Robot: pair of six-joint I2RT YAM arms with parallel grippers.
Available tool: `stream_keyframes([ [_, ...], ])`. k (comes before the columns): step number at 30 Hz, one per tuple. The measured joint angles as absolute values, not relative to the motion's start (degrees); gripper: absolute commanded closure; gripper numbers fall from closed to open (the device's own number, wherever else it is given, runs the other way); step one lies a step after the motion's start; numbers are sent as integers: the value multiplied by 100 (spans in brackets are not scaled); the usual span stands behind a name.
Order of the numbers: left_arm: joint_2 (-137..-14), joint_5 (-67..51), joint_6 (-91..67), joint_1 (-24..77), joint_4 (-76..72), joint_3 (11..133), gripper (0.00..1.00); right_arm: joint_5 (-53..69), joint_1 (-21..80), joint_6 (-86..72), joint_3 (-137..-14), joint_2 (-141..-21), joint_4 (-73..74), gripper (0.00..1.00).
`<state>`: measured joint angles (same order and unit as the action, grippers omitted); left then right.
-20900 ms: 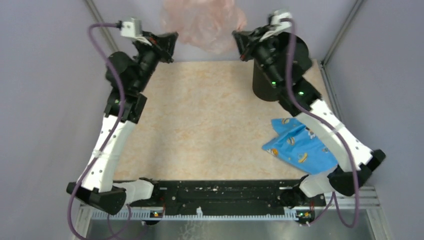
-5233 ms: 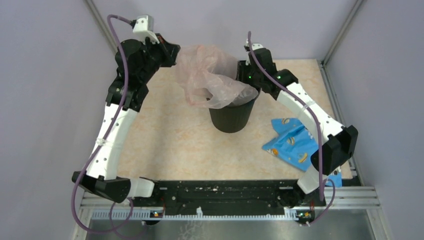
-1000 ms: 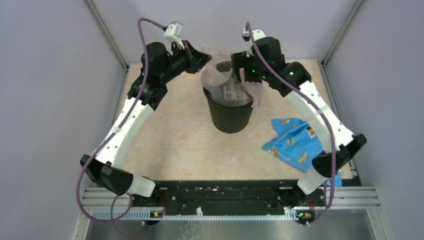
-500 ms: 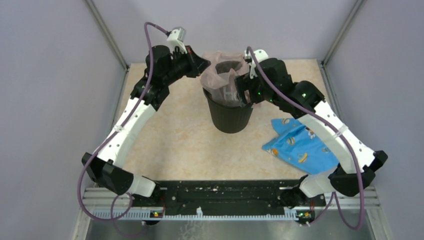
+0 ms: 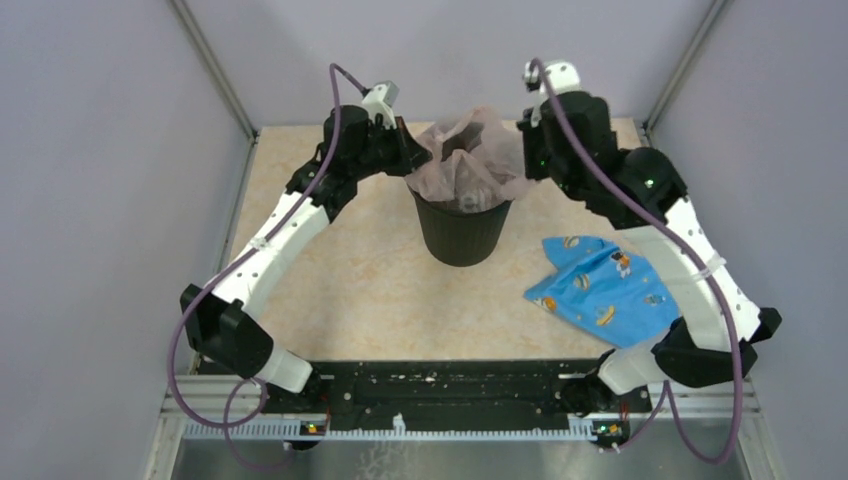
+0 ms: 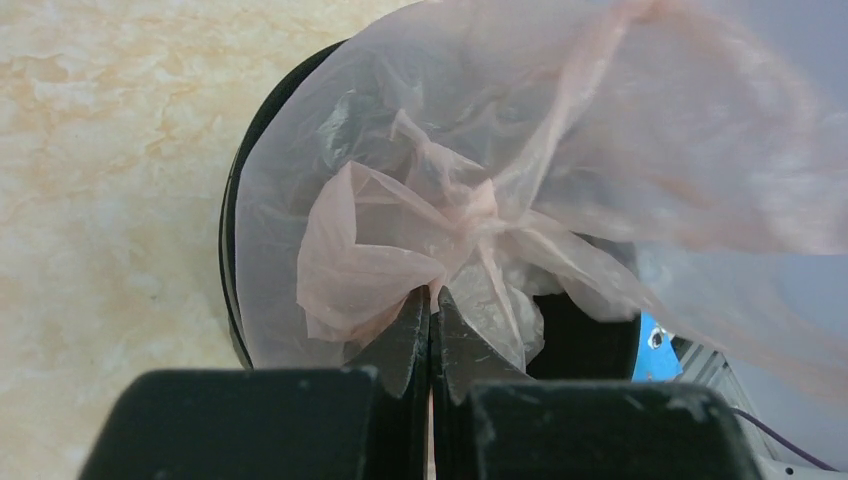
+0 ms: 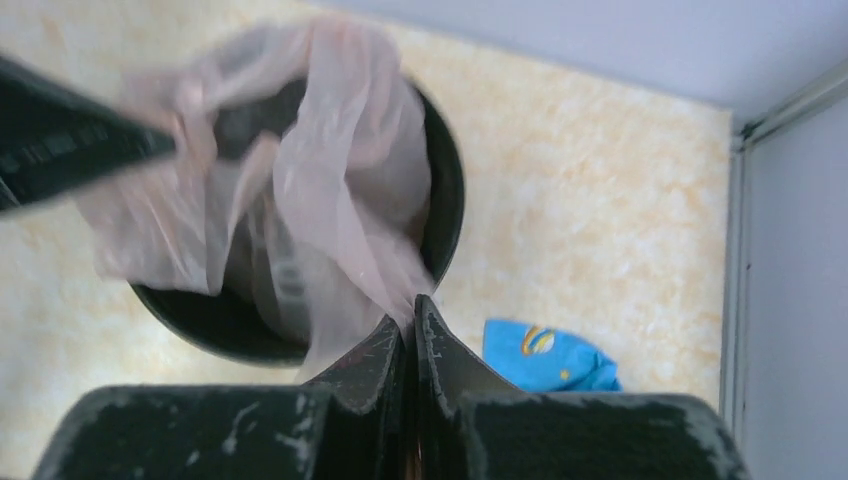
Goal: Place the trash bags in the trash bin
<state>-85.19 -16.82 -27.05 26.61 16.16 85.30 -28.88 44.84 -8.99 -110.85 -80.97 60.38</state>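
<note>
We see the trash bag [image 5: 468,150], pale pink and crinkled, sitting in the mouth of the trash bin [image 5: 462,235]. Part of its film hangs down inside, and the rest stands above the rim and spills past it on the left and right. From the left wrist the film covers nearly the whole opening, with only a dark gap of bin showing at the near side. Apart from this film we can make out nothing in the bin.

The left jaws are clenched on a gathered fold of the bag at the bin's left rim. The right jaws are clenched too. In the right wrist view a strand of film runs down to their tips and looks pinched there, just outside the right rim. The picture is blurred.

The bin stands upright on the surface [image 5: 340,280], towards its far edge and about midway across. The left arm [image 5: 290,215] and right arm [image 5: 655,195] reach in from either side. The far wall [image 5: 450,50] is close behind it. Bare surface lies open to the left of the bin and in front of it.

On the near right a blue printed sheet [image 5: 600,295] lies flat, well apart from the bin. It reaches to the right arm at the surface's right edge.
</note>
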Motion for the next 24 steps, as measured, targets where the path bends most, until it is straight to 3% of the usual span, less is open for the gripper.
stream_keyframes([
  [6, -8355, -1382, -2530, 2681, 1813, 8530, 100, -3489, 4429, -609, -12352, -8368, 6012, 98],
  [24, -9111, -1002, -2123, 1997, 1962, 9627, 100, -3011, 2814, -266, -12046, -10029, 5013, 100],
])
